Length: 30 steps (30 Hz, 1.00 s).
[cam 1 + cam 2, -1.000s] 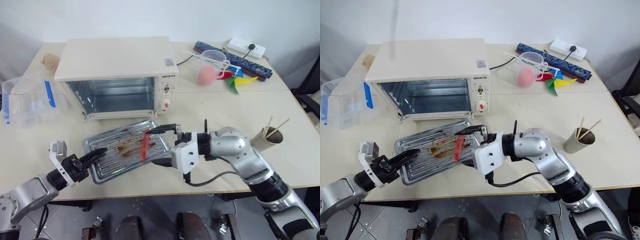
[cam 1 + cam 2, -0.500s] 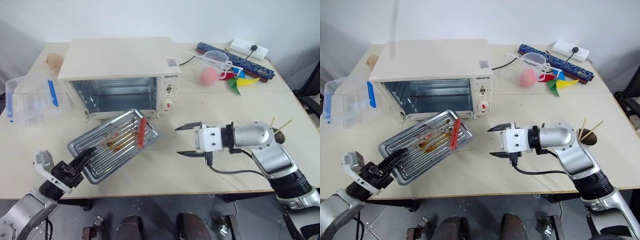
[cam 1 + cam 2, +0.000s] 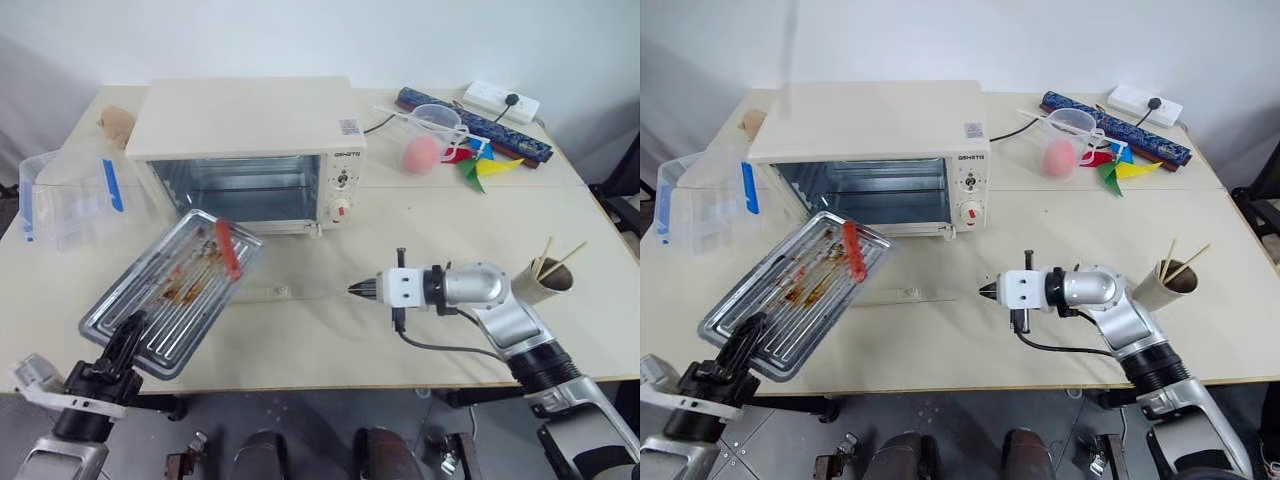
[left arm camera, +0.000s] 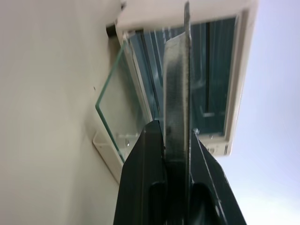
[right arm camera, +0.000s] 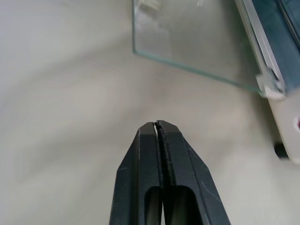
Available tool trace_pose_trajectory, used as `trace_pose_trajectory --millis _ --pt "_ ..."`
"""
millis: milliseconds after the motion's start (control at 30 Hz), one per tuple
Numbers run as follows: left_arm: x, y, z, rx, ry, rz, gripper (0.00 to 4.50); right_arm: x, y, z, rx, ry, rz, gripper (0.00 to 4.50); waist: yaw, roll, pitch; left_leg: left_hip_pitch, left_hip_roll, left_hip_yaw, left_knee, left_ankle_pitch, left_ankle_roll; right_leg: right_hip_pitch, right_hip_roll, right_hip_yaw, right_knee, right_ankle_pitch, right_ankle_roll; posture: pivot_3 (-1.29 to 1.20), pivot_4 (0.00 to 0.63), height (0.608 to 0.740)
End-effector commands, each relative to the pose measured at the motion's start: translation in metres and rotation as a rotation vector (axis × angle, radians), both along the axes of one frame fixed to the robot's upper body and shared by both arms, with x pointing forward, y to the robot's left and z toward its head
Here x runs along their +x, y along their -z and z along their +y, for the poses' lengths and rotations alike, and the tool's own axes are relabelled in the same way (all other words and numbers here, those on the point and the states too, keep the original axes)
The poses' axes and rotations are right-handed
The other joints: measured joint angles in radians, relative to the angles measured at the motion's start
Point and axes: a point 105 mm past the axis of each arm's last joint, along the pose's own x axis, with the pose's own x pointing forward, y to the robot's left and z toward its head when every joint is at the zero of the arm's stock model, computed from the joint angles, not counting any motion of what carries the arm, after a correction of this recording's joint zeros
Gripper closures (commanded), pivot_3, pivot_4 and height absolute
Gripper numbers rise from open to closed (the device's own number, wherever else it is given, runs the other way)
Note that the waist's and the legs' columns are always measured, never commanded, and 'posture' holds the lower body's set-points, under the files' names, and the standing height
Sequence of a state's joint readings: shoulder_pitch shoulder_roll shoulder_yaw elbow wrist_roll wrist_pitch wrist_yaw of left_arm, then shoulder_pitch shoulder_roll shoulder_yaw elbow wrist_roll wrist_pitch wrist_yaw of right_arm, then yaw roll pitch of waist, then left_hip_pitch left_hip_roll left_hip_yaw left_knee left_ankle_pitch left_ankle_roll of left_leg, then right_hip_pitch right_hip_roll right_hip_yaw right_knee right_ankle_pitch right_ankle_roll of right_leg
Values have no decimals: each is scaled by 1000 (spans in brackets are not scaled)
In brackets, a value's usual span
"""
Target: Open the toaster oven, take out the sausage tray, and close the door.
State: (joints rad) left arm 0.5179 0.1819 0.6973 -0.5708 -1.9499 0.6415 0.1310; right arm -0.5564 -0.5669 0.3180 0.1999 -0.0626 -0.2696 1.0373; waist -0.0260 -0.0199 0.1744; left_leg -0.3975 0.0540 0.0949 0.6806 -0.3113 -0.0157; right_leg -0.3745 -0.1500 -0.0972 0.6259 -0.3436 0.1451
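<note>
1. Tray (image 3: pixel 172 290): out of the oven (image 3: pixel 250 150), carried tilted above the counter (image 3: pixel 480 220) at my left front. Its far end points toward the oven's open mouth; the middle of its near short edge sits in my left gripper (image 3: pixel 120 345). One sausage (image 3: pixel 227 249) lies near the far end.
2. Left gripper: clamped on the tray's rim. In the left wrist view the metal edge (image 4: pixel 177 84) runs straight out between the black fingers (image 4: pixel 140 164), long axis away from me.
3. Door (image 3: pixel 270 285): down, lying flat on the counter in front of the oven, glass pane nearly invisible from above. Its handle bar (image 3: pixel 268 293) is the edge nearest me, running side to side.
4. Right gripper (image 3: pixel 352 290): closed, nothing in it, tips pointing left along the counter toward the handle's right end, near it but apart. The right wrist view shows the pane's corner (image 5: pixel 197 42) just ahead of the pinched tips (image 5: pixel 157 129).
5. Judgement: the closing move turns on this: the door lies left of and level with my right gripper, the free and nearer one. Likely plan is to get under the handle and lift the door toward the oven.
6. Risk: the tray's far end hangs over the door's left part; swinging the door up could clip it unless I take the tray aside.
</note>
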Motion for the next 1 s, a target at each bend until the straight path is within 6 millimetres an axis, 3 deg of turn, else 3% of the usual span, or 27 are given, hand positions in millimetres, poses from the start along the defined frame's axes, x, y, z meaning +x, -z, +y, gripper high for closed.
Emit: trace_pose_trajectory --millis 33,267,567,800,1000 --pt "-12 -15 7 12 -79 -52 4500 -1 2 10 11 -29 -24 4472 0 0 0 0 0 0 0 0 0 0 0 0 0 0 0 0 150 740" --pt "-35 -15 38 19 -268 -56 4500 3 11 32 31 -61 -31 4472 -2 0 0 0 0 0 0 0 0 0 0 0 0 -1 -1 0 150 740" --pt "-42 -9 71 -16 -426 -51 4500 3 11 47 54 -102 -39 4472 -2 0 0 0 0 0 0 0 1 0 0 0 0 -1 -2 0 150 740" --pt "-51 -5 86 -45 -515 -55 4500 -1 -15 62 142 -150 -42 4472 -3 0 0 0 1 0 0 -1 1 0 1 0 0 -1 -2 0 150 740" --pt "-68 15 100 -74 -556 -19 4500 3 -47 61 171 -159 -78 4472 -3 1 0 0 1 -1 0 -1 1 0 1 0 0 -1 -2 0 150 740"
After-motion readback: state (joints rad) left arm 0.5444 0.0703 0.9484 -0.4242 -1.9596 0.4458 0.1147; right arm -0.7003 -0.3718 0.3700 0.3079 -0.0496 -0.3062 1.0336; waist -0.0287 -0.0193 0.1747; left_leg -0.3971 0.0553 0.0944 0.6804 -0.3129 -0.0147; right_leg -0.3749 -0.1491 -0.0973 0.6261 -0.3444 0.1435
